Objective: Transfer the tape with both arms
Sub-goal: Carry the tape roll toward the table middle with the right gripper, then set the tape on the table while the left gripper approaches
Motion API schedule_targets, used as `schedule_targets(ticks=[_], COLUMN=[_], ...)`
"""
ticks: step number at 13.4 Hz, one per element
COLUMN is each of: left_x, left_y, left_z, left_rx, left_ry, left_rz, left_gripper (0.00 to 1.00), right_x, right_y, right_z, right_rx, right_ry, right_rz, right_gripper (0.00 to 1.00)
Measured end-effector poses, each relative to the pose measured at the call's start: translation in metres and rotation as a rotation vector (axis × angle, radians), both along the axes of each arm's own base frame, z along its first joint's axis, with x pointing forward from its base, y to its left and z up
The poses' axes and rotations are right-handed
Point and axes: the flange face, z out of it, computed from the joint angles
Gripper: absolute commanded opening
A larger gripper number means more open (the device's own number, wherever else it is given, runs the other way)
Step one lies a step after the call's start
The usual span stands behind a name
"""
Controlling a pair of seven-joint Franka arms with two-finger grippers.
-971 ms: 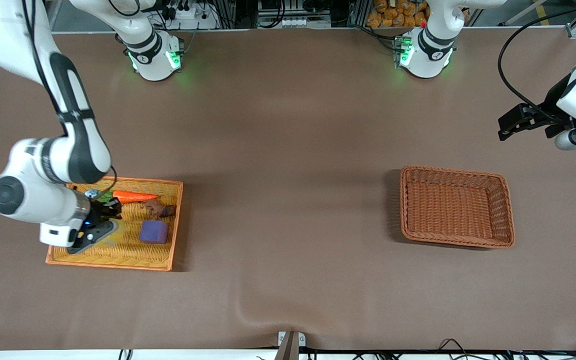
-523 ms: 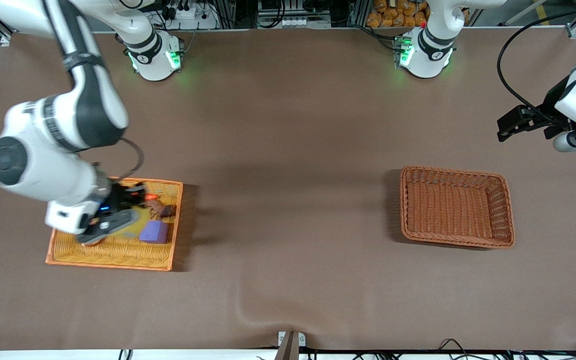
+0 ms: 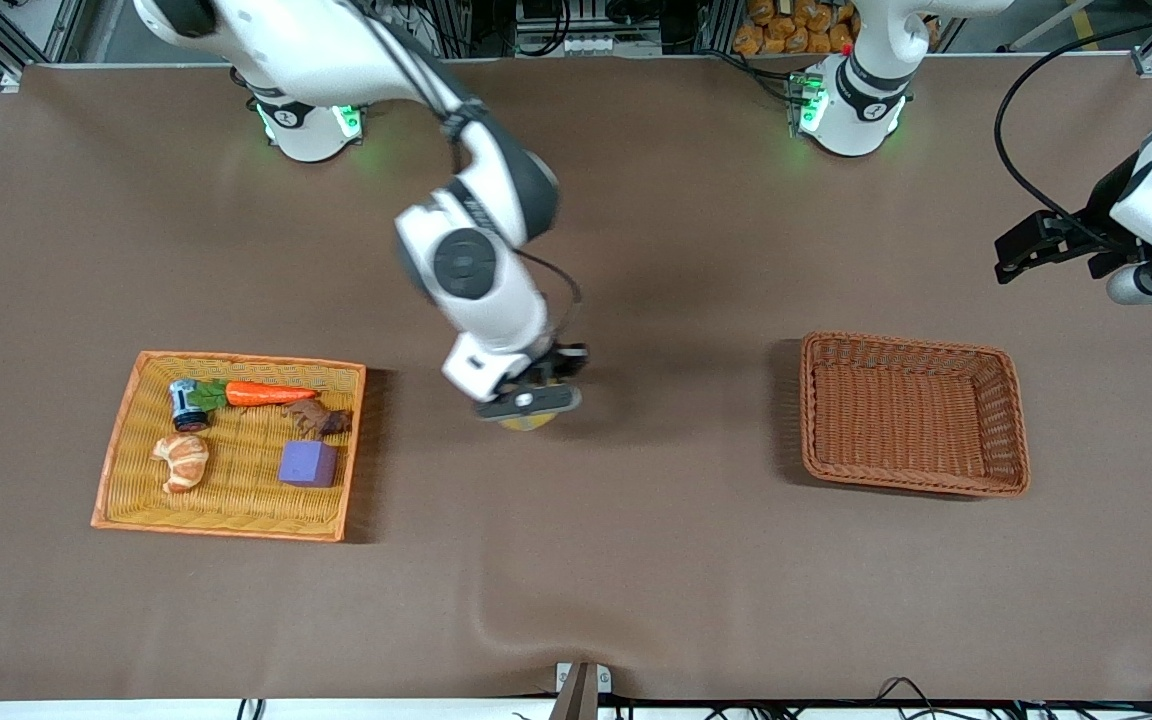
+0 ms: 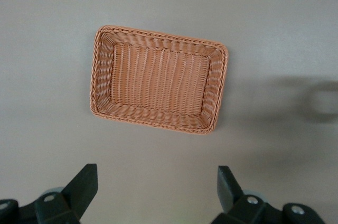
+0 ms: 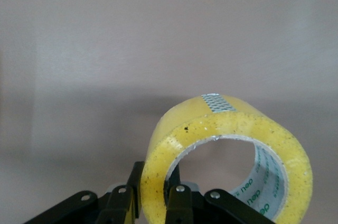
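Holding the tape (image 5: 227, 155) in my right gripper (image 3: 533, 398), I have its two fingers (image 5: 179, 203) clamped on one side of the yellow ring's wall, one inside the hollow centre and one outside. The roll hangs in the air over the bare brown table (image 3: 636, 560), between the orange tray (image 3: 116, 440) and the brown wicker basket (image 3: 911, 345); in the front view only a yellow edge of it shows under the gripper. My left gripper (image 3: 1021, 250) waits with its fingers (image 4: 79, 189) spread wide and nothing between them, up over the table edge at the left arm's end, looking down on the basket, which has nothing in it. In the tray lie a carrot (image 3: 266, 394), a small dark can (image 3: 182, 403) touching its green top, a croissant (image 3: 183, 460), a purple cube (image 3: 308, 464) and a brown lump (image 3: 321, 418) that I cannot name, just beside the carrot's tip.
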Motion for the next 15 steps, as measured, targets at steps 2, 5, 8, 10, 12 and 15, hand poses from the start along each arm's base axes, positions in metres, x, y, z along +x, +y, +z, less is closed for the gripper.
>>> schedule_targets(ticks=[2,5,8,10,12,15], left_x=[-0.001,-0.001,0.006,0.013,0.018,0.02], left_y=[-0.007,-0.014,-0.011,-0.011,-0.014,-0.024], left_z=[0.0,-0.002,-0.015,-0.03,-0.043,-0.047], left_rx=[0.0,0.0,0.003,0.007,0.01,0.012], left_ry=[0.001,0.004,0.027,0.053,0.072,0.076], left_rz=[-0.012,-0.021,-0.014,-0.011,-0.005,0.011], left_gripper=[1.0,1.0,1.0,1.0,1.0,1.0], right_x=[-0.003,-0.002,-0.019,-0.011,0.013,0.057], right_y=[0.019,0.023,0.042,0.04,0.014,-0.077], right_z=[-0.036,-0.054,-0.067,-0.054,-0.024,0.062], right_rx=[-0.002,-0.01,-0.008,-0.003,-0.045,-0.159], right_ry=[0.004,0.014,0.017,0.004,-0.001,-0.009], right_rz=[-0.034,-0.06,-0.078,-0.093,-0.115,-0.073], right_gripper=[0.0,0.14,1.0,1.0,1.0,1.0])
